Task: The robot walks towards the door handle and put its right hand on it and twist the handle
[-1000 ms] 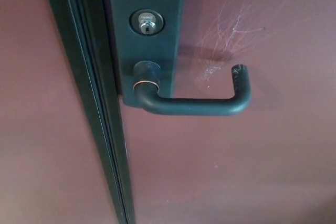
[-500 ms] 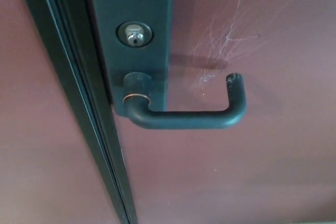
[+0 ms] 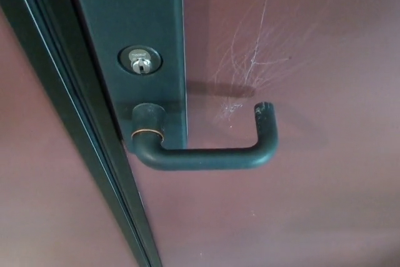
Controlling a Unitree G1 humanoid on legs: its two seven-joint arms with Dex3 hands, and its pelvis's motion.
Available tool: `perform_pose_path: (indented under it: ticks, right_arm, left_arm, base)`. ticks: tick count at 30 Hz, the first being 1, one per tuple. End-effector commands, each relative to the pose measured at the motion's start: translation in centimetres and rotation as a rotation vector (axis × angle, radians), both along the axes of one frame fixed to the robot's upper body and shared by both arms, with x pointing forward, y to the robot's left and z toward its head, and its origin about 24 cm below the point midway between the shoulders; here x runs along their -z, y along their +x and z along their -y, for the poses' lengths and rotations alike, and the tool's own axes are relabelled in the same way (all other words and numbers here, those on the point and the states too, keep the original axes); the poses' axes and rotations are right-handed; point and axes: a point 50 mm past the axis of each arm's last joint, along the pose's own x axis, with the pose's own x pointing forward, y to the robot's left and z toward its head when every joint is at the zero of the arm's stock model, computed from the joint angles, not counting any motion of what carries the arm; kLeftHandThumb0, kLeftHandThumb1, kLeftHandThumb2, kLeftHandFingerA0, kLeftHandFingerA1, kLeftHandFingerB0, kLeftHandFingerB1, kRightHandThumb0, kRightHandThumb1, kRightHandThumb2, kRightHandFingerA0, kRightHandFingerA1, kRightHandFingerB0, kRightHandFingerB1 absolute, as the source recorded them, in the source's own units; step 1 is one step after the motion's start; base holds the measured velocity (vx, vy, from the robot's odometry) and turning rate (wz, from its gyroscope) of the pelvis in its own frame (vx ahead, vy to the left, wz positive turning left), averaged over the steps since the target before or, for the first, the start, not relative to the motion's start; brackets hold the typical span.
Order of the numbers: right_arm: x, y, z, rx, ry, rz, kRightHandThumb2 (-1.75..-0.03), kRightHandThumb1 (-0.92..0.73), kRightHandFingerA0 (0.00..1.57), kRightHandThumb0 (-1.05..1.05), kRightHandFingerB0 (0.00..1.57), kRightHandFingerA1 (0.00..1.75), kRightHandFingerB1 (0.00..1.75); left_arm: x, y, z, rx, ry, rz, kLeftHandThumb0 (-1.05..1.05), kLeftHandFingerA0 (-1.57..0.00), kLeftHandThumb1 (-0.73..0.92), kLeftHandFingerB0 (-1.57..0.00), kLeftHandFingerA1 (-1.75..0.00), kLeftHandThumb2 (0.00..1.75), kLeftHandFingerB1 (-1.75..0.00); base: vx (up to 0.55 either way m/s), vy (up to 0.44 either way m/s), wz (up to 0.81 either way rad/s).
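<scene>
The whole view has slid, so the camera moved: the door handle (image 3: 206, 154) and keyhole (image 3: 140, 62) now sit lower and further left. They look slightly larger, perhaps closer.

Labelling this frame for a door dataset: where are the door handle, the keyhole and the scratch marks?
door handle (image 3: 206, 157), head view, middle of horizontal bar.
keyhole (image 3: 140, 64), head view, silver cylinder face.
scratch marks (image 3: 250, 60), head view, densest pale lines.

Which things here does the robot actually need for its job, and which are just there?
Needed:
- door handle

Just there:
- keyhole
- dark lock plate
- scratch marks on the reddish door panel
- door edge strip

Neither robot hand shows.
</scene>
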Motion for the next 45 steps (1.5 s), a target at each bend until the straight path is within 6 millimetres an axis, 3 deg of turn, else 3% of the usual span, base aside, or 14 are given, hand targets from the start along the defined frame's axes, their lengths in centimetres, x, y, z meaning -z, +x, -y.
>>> perform_pose_path:
  ticks: [1, 5, 7, 10, 21, 23, 25, 28, 29, 32, 35, 36, 39, 45]
  right_arm:
    - [15.6, -4.7, 3.0, 0.124, 0.324, -0.395, -0.56, -0.46, 0.18, -0.25, 0.16, 0.3, 0.29]
    - [16.9, -4.7, 2.9, 0.125, 0.347, -0.428, -0.56, -0.46, 0.18, -0.25, 0.16, 0.3, 0.29]
    - [25.4, -2.7, 4.2, 0.231, 0.552, -0.653, -0.58, -0.45, 0.17, -0.29, 0.15, 0.33, 0.31]
    - [31.2, -2.5, 4.4, 0.369, 0.619, -0.768, -0.58, -0.46, 0.16, -0.29, 0.15, 0.34, 0.3]
    - [44.0, -2.9, 3.8, 0.613, 0.403, -1.121, -0.55, -0.51, 0.34, -0.28, 0.14, 0.37, 0.27]
    - [45.2, -3.3, 3.3, 0.613, 0.319, -1.19, -0.84, -0.36, 0.3, -0.24, 0.02, 0.57, 0.45]
    - [46.4, -3.3, 2.5, 0.599, 0.271, -1.245, -0.59, -0.5, 0.43, -0.4, 0.13, 0.41, 0.29]
    - [46.7, -3.2, 2.5, 0.596, 0.256, -1.256, -0.59, -0.5, 0.43, -0.4, 0.13, 0.41, 0.29]
    - [47.4, -3.2, 2.0, 0.604, 0.268, -1.27, -0.84, -0.36, 0.3, -0.28, 0.01, 0.57, 0.43]
    - [48.5, -2.9, 1.0, 0.626, 0.307, -1.294, -0.85, -0.35, 0.3, -0.26, 0.06, 0.57, 0.46]
    - [48.7, -2.7, 0.9, 0.627, 0.305, -1.292, -0.85, -0.35, 0.3, -0.26, 0.06, 0.57, 0.46]
    - [48.9, -3.4, 0.6, 0.633, 0.303, -1.284, -0.56, -0.51, 0.6, -0.31, 0.23, 0.4, 0.29]
    - [49.1, -3.9, 0.1, 0.632, 0.307, -1.284, -0.56, -0.51, 0.66, -0.31, 0.23, 0.41, 0.29]
    - [49.3, -4.4, 0.6, 0.616, 0.253, -1.326, -0.56, -0.52, 0.56, -0.35, 0.23, 0.39, 0.29]
  left_arm:
    - [-0.1, -0.5, -0.2, -0.125, -0.101, 0.062, -0.46, -0.53, 0.38, -0.39, -0.53, 0.68, -0.46]
    - [-0.1, -0.4, -0.2, -0.126, -0.103, 0.064, -0.46, -0.53, 0.38, -0.39, -0.53, 0.68, -0.46]
    - [-0.3, 0.3, 0.0, -0.154, -0.119, 0.109, -0.46, -0.52, 0.38, -0.38, -0.53, 0.68, -0.45]
    - [0.0, -0.4, -0.1, -0.172, -0.118, 0.111, -0.46, -0.52, 0.39, -0.38, -0.53, 0.68, -0.45]
    - [0.0, 0.0, 0.1, -0.187, -0.109, 0.114, -0.46, -0.52, 0.38, -0.39, -0.53, 0.68, -0.45]
    - [0.2, -0.4, 0.1, -0.178, -0.105, 0.096, -0.46, -0.52, 0.38, -0.38, -0.53, 0.68, -0.45]
    - [0.2, -0.7, 0.0, -0.169, -0.098, 0.079, -0.46, -0.53, 0.38, -0.38, -0.53, 0.68, -0.45]
    - [0.2, -0.7, 0.1, -0.167, -0.098, 0.076, -0.46, -0.53, 0.38, -0.38, -0.53, 0.68, -0.45]
    - [0.2, -0.7, 0.0, -0.167, -0.098, 0.076, -0.46, -0.54, 0.37, -0.38, -0.54, 0.68, -0.46]
    - [0.1, -0.7, -0.2, -0.175, -0.102, 0.081, -0.47, -0.56, 0.38, -0.38, -0.54, 0.68, -0.45]
    - [0.0, -0.6, -0.3, -0.178, -0.103, 0.083, -0.47, -0.56, 0.38, -0.38, -0.54, 0.68, -0.45]
    - [-0.1, -0.5, -0.3, -0.176, -0.098, 0.086, -0.47, -0.56, 0.38, -0.38, -0.54, 0.68, -0.45]
    - [-0.3, 0.0, -0.6, -0.184, -0.094, 0.098, -0.47, -0.56, 0.38, -0.38, -0.54, 0.68, -0.45]
    - [-0.5, 0.4, -0.4, -0.157, -0.089, 0.1, -0.47, -0.56, 0.37, -0.38, -0.54, 0.68, -0.45]
  base:
    - [0.0, 0.0, 0.0]
    - [0.0, 0.0, 0.0]
    - [0.0, 0.0, 0.0]
    - [0.0, 0.0, 0.0]
    - [0.0, 0.0, 0.0]
    - [0.0, 0.0, 0.0]
    - [0.0, 0.0, 0.0]
    - [0.0, 0.0, 0.0]
    - [0.0, 0.0, 0.0]
    - [0.0, 0.0, 0.0]
    - [0.0, 0.0, 0.0]
    - [0.0, 0.0, 0.0]
    - [0.0, 0.0, 0.0]
    - [0.0, 0.0, 0.0]
